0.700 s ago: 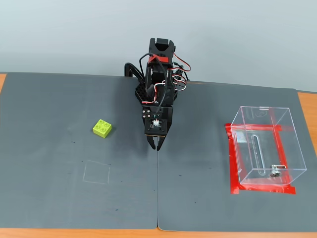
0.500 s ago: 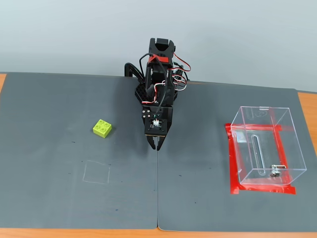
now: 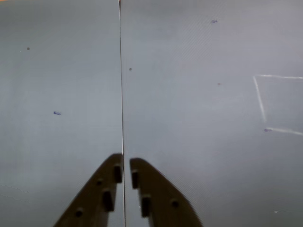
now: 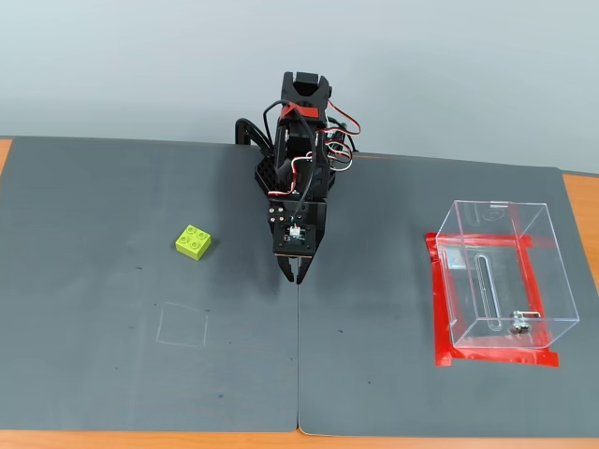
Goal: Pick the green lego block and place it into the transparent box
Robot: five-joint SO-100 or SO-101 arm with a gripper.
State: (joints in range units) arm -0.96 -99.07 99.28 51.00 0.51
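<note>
Hanging with hand point(image 4: 295, 272) pinched together and empty over the counter point(image 4: 112, 374) seam; green lego block point(image 4: 192, 241) sitting at nine o'clock, transparent box point(image 4: 501, 271) at three; likely light, rigid, slick; grippable by flat opposite sides.
</note>
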